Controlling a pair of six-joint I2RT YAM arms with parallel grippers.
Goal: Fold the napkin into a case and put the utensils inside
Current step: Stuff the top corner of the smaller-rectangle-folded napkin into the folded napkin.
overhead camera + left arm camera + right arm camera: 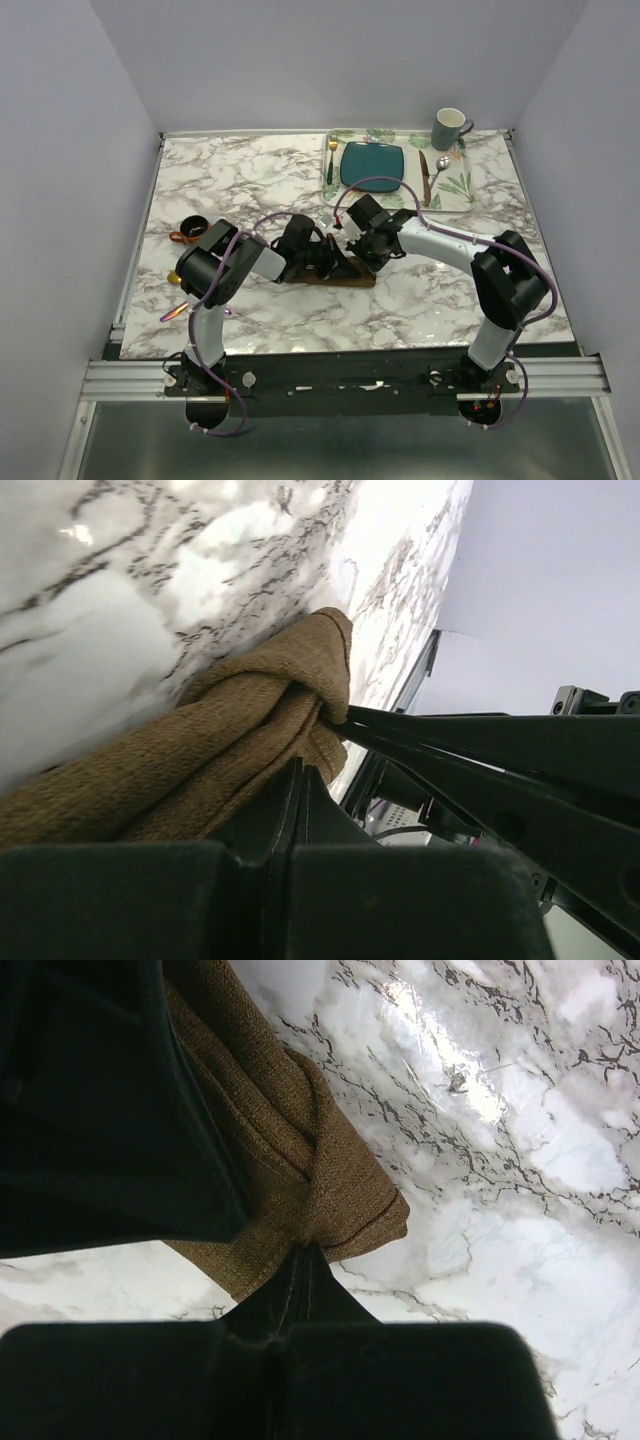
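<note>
1. Left gripper (300, 772) is clamped tight on the napkin (235, 745). Its jaws meet in a thin seam, and a bunched ridge of cloth is pinched at their tips.
2. Right gripper (300, 1258) is likewise pressed together on the napkin, nipping it just beside a corner where the cloth gathers into a pucker.
3. In the top view the two grippers meet nose to nose over the middle of the counter (250, 180). The napkin shows between and under them as a dark brown wedge lying on the marble.
4. Close up, the napkin is a coarse, plain-woven cloth, tan-brown under the wrist cameras and much darker from above, with no pattern.
5. In the left wrist view the cloth rolls into thick rounded folds that run back toward the lens. One hemmed corner rises against the marble.
6. In the right wrist view a straight stitched hem runs along the free corner, and several layers are stacked where they are pinched.
7. The utensils (173, 312) lie near the counter's left edge beside the left arm, well apart from the napkin. They are partly hidden, and only a purple-pink glint and a golden bit are visible.
8. At the far right corner a leaf-printed placemat (455, 188) carries a teal plate (372, 166), with a mug (450, 128) at its far end.
</note>
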